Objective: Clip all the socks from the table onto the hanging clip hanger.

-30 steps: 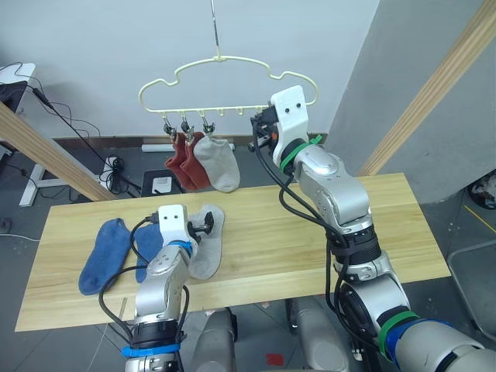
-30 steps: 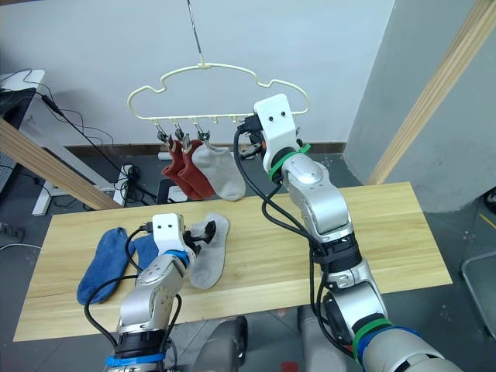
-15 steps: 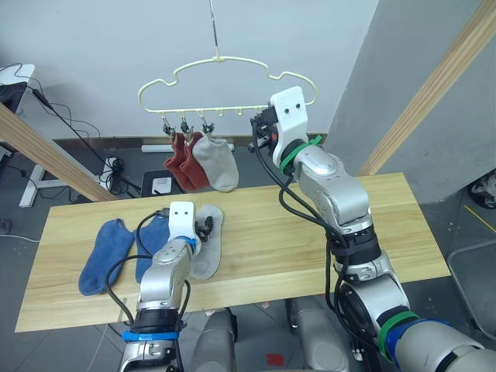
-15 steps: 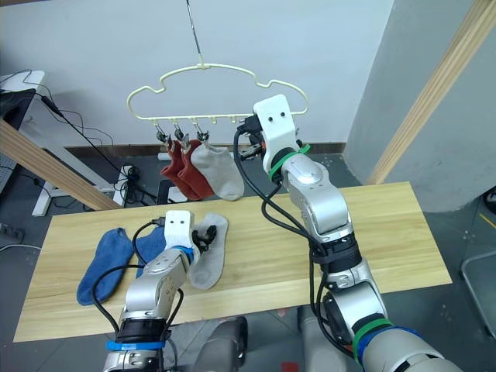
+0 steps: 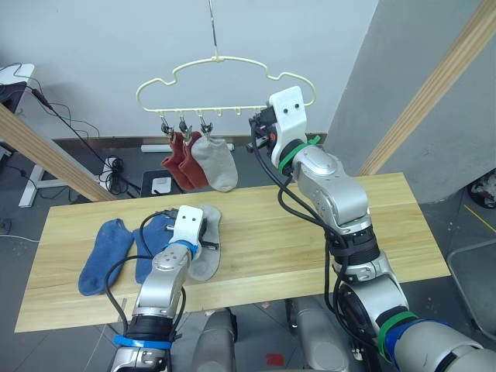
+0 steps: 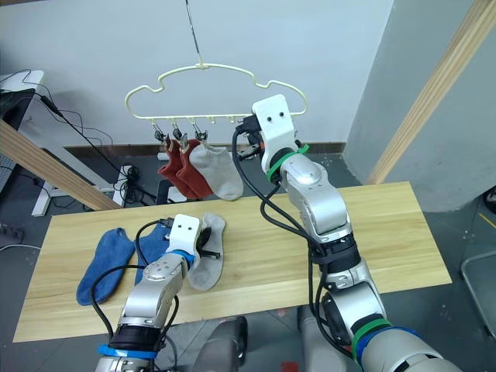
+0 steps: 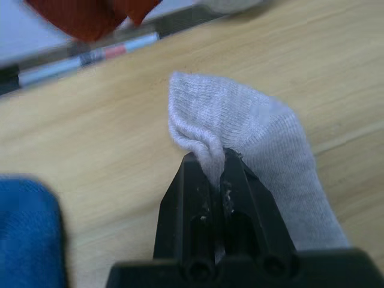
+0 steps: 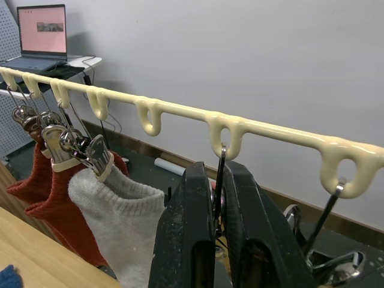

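A light grey sock (image 7: 264, 132) lies on the table (image 5: 310, 240), and my left gripper (image 7: 216, 159) is shut on a fold of its cuff. Two blue socks (image 5: 101, 252) lie side by side to its left. The pale yellow clip hanger (image 5: 225, 108) hangs above the table's far edge. Two rust red socks (image 5: 180, 163) and one grey sock (image 5: 217, 164) are clipped at its left end. My right gripper (image 8: 217, 174) is raised to the hanger's bar, shut on the wire of a silver clip (image 8: 221, 157). Another bare clip (image 8: 327, 264) hangs beside it.
Slanted square-edged wooden poles stand at the left (image 5: 46, 155) and right (image 5: 434, 85) of the table. The table's right half is bare wood. Cables and a power strip (image 5: 116, 167) lie on the floor behind. A laptop (image 8: 42, 30) sits on a desk at the far left.
My left gripper has gone from wide open to shut, pinching the grey sock's cuff on the table, after shifting a little to the right. The right arm has stayed at the hanger.
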Robot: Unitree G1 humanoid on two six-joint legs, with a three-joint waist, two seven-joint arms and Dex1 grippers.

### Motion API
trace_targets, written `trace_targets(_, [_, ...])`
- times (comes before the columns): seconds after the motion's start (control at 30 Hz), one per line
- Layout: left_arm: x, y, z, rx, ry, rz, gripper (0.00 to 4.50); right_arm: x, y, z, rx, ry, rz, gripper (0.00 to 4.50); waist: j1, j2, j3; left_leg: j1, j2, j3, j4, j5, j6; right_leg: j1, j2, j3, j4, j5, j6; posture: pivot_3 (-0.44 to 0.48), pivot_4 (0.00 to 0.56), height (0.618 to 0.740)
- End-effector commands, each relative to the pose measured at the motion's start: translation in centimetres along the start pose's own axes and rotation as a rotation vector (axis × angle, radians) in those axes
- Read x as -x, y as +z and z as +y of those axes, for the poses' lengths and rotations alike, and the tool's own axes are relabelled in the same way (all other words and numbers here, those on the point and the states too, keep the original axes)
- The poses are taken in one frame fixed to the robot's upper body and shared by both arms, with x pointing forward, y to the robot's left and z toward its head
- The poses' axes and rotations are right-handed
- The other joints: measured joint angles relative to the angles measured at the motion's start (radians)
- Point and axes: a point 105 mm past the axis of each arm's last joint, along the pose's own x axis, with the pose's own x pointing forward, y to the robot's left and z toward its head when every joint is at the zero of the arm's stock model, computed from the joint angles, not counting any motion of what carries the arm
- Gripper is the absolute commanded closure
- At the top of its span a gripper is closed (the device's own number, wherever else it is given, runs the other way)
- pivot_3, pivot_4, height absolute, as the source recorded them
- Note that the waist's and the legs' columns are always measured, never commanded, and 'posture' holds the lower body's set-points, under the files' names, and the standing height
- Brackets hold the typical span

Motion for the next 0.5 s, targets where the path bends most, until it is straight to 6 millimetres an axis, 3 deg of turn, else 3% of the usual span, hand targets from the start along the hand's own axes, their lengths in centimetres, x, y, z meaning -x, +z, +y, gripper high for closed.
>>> trace_targets(0.03, [0.4, 5.1, -3.1, -0.227, -0.18, -0.269, 4.44, 0.4, 2.0, 0.6, 0.001, 0.018, -0.073, 4.5, 0.001, 0.0, 0.0, 0.0, 0.0, 0.0, 0.0, 0.0, 0.0, 0.0, 0.0, 0.0, 0.0, 0.0, 0.0, -0.197, 0.318, 0.74])
trace_targets(0.23, [1.3, 9.6, -5.8, -0.476, -0.311, -0.547, 4.44, 0.4, 2.2, 0.6, -0.007, 0.015, -0.076, 4.5, 0.001, 0.0, 0.0, -0.001, 0.0, 0.001, 0.0, 0.0, 0.0, -0.001, 0.0, 0.001, -0.001, 0.0, 0.0, -0.197, 0.318, 0.74])
trace_targets(0.5, [0.8, 13.0, -5.5, -0.505, -0.247, -0.683, 4.44, 0.5, 2.2, 0.7, -0.016, 0.02, -0.073, 4.5, -0.007, 0.0, 0.0, -0.001, 0.0, 0.004, -0.001, 0.0, 0.0, -0.002, 0.0, 0.003, -0.001, 0.0, 0.0, -0.205, 0.318, 0.74])
